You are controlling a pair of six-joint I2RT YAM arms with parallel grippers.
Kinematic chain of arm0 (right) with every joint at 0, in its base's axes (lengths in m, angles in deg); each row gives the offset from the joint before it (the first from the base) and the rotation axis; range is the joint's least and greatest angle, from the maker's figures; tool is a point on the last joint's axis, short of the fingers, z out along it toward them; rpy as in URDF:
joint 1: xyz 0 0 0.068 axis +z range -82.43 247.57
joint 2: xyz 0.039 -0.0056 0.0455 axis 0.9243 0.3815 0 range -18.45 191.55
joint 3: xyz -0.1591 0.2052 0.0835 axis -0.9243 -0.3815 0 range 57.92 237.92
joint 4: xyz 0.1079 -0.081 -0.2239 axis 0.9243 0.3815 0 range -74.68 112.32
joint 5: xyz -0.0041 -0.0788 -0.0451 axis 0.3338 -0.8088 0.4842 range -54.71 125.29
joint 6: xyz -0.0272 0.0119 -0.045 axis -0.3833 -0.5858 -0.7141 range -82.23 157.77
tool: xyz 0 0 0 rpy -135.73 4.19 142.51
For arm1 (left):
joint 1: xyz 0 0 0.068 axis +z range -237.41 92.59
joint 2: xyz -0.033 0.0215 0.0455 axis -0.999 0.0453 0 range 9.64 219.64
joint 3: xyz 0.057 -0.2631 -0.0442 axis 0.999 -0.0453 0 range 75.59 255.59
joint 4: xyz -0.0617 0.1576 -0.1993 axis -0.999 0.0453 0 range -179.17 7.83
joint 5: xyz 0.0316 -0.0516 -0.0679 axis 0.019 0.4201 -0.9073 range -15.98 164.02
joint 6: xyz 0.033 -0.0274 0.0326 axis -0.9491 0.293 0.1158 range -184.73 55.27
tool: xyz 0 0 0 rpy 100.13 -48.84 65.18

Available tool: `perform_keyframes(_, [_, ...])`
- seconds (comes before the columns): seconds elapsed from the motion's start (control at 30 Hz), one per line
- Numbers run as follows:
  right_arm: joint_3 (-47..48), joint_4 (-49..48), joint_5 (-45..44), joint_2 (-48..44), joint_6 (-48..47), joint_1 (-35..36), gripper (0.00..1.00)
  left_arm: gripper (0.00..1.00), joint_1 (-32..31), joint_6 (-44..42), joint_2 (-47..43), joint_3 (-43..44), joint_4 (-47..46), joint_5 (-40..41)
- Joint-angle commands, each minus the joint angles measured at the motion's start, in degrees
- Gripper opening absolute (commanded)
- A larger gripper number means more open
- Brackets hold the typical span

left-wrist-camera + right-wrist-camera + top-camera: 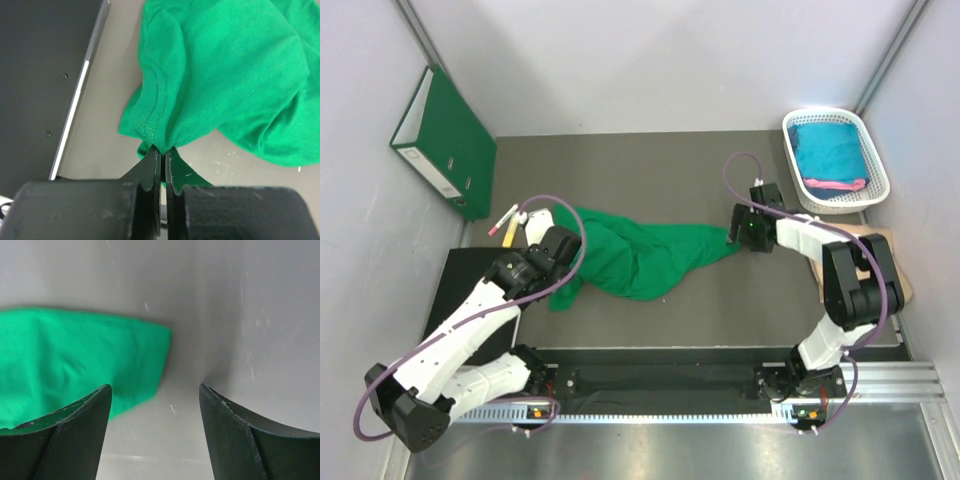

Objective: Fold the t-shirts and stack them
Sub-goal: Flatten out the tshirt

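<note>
Green t-shirt [650, 255] pinched by left jaws, right jaws spread, binder [445, 140] and basket [825, 114] behind

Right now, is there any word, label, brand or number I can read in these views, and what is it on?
No text is readable in any view.
White spine label on the binder: any print too small to read.
Green t-shirt: no print shows.

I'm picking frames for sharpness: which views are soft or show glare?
Top external: even light, sharp, glare on the metal sheet. Left wrist: green shirt stitching crisp, left claw blurred up close. Right wrist: soft throughout, shirt edge fuzzy beyond the right claw.
</note>
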Motion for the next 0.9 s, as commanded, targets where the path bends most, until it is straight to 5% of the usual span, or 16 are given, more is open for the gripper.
perform_keyframes(0.0, [2.8, -6.1, -0.9, 4.7, 1.8, 0.4, 0.70, 0.00, 0.0, 2.4, -1.0, 0.4, 4.3, -2.3])
perform_keyframes(0.1, [4.5, -8.2, -0.2, 7.8, 2.7, 1.1, 0.67, 0.00, 0.0, 3.8, -0.9, 1.1, 6.1, -4.5])
perform_keyframes(0.17, [6.1, -9.4, 2.1, 9.7, 2.9, 1.6, 0.49, 0.10, -0.1, 3.8, -1.1, 1.1, 6.9, -6.1])
perform_keyframes(0.2, [6.7, -9.7, 3.1, 11.3, 3.2, 1.9, 0.37, 0.45, 0.0, 3.9, -1.1, 2.1, 7.6, -6.0])
perform_keyframes(0.23, [7.5, -10.1, 3.8, 11.9, 3.2, 2.1, 0.12, 0.64, 0.0, 4.2, -1.1, 3.2, 9.8, -4.5])
perform_keyframes(0.3, [8.1, -10.1, 4.7, 12.5, 3.7, 2.8, 0.00, 0.98, -0.1, 3.7, -1.3, 7.8, 11.2, -1.7])
perform_keyframes(0.47, [8.3, -7.6, 3.6, 8.6, 2.5, 4.2, 0.00, 0.98, 0.2, -6.6, -1.0, 16.5, 1.8, 8.8])
perform_keyframes(0.57, [8.7, -5.5, 2.5, 5.4, 1.1, 4.3, 0.00, 0.98, 1.4, -12.9, 6.1, 22.0, -3.5, 8.5])
perform_keyframes(0.87, [13.1, 1.6, -0.8, -1.7, -2.6, 4.1, 0.00, 0.96, 19.4, -18.3, 28.6, 28.5, -14.1, -12.1])
